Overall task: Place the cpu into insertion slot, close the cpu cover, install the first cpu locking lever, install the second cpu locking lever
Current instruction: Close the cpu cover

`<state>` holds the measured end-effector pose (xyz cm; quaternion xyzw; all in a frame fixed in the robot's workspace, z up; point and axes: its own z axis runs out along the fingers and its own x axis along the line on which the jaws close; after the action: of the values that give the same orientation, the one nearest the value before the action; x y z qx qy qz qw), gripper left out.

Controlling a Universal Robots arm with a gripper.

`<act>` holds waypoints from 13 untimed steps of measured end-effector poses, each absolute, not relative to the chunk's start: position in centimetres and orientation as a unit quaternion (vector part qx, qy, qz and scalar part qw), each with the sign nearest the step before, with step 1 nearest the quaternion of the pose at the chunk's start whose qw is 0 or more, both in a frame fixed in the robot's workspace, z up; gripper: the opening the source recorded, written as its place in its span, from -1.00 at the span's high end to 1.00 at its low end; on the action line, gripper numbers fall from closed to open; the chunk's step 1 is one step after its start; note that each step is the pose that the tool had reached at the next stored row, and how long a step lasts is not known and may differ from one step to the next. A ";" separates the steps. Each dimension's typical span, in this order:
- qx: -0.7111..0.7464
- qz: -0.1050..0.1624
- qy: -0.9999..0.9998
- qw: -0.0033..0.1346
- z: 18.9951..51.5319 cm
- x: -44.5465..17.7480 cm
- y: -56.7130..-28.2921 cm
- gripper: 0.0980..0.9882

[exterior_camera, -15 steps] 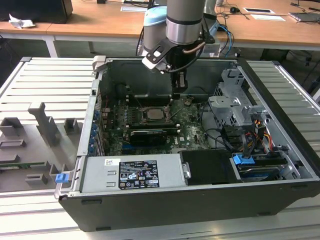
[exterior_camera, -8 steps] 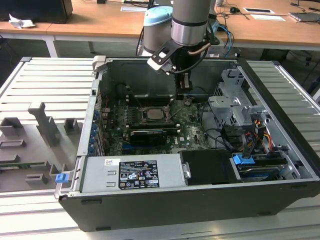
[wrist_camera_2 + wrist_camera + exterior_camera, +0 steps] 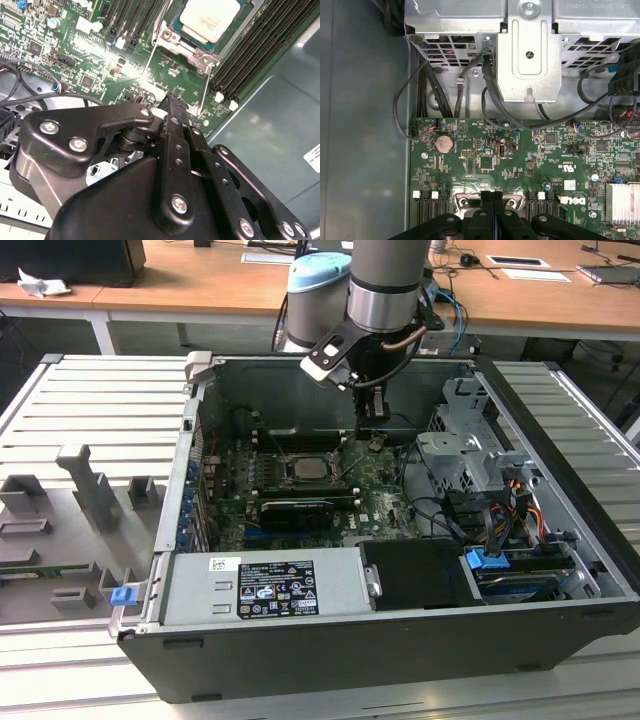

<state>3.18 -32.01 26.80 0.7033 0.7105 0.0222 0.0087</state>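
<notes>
- In the exterior view, the slotted metal desk [image 3: 90,410] carries an open computer case [image 3: 560,570]. A grey power supply box [image 3: 260,585] lies along the case's nearest wall.
- Beyond the box lies the green circuit board [image 3: 380,505], with the cpu [image 3: 305,468] at mid-board, pale face up.
- In the second wrist view, the cpu [image 3: 210,17] sits in the insertion slot [image 3: 175,24]. The cpu cover [image 3: 190,44] appears to lie flat around it as a silver frame. A thin wire lever [image 3: 206,85] runs from the frame's corner toward the hand [image 3: 172,102].
- In the exterior view, the hand [image 3: 373,443] hangs at about 2 o'clock from the cpu, just beside the slot and low over the board.
- In both wrist views its fingers [image 3: 485,210] are pressed together and grip nothing. I cannot tell whether the tips touch the board.
- Farthest off, at 12 o'clock, stand wooden desks [image 3: 200,285].
</notes>
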 end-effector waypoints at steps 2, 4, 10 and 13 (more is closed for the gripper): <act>0.703 0.022 0.711 0.009 26.8 3.3 -32.0 0.98; 0.703 0.021 0.711 0.007 26.8 3.7 -32.0 0.98; 0.703 0.019 0.711 0.006 26.5 4.9 -32.0 0.98; 0.703 0.019 0.711 0.006 26.3 5.2 -32.0 0.98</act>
<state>5.19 -32.01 26.27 0.7033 0.7106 0.0192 0.0058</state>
